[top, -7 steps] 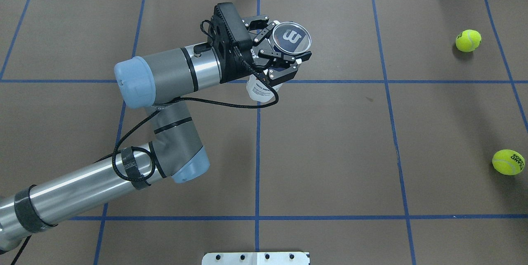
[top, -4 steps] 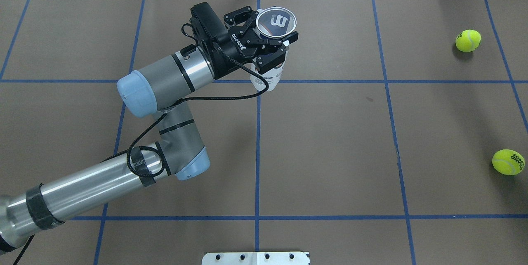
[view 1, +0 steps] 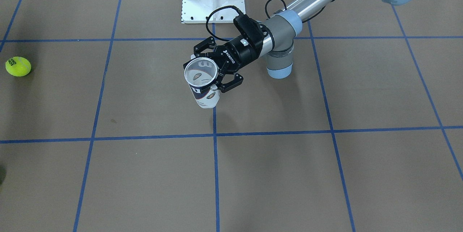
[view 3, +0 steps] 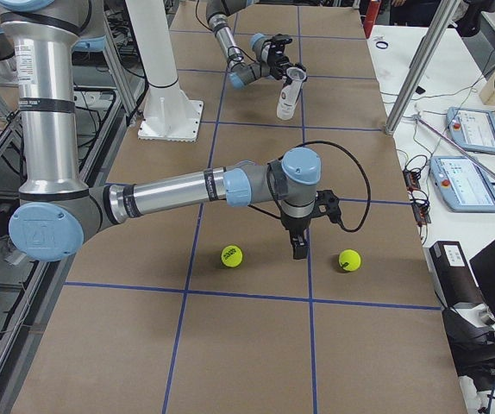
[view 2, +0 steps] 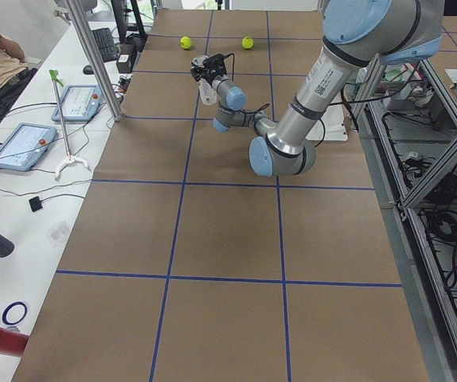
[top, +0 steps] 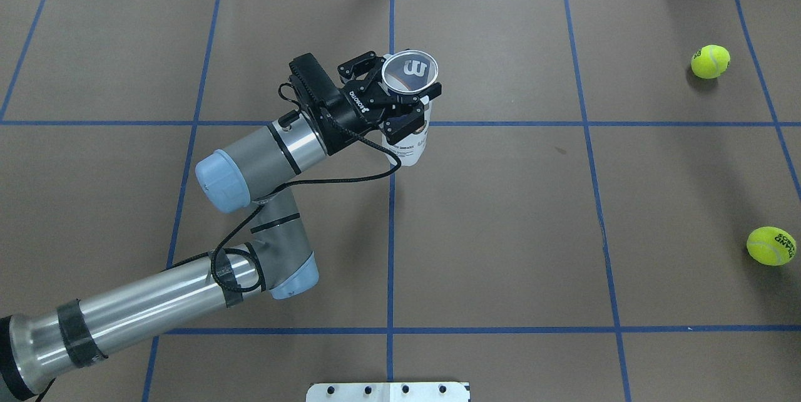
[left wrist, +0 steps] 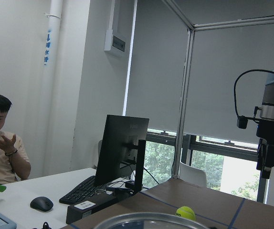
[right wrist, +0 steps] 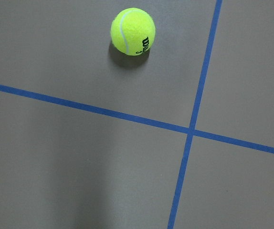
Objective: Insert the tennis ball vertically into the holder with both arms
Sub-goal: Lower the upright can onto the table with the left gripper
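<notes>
The left claw (top: pixel 407 86) is gripping a clear plastic tennis-ball can (top: pixel 413 145) just below its rim, near upright and probably light and slippery. A fuzzy yellow-green tennis ball (view 3: pixel 230 255), likely springy and best pinched across its middle, is lying beside the right claw (view 3: pixel 298 246), whose opening cannot be told.

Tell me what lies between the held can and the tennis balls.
In the overhead view, only bare brown paper, blue tape lines and a small dark speck lie between the holder and the far tennis ball or the near tennis ball.
</notes>
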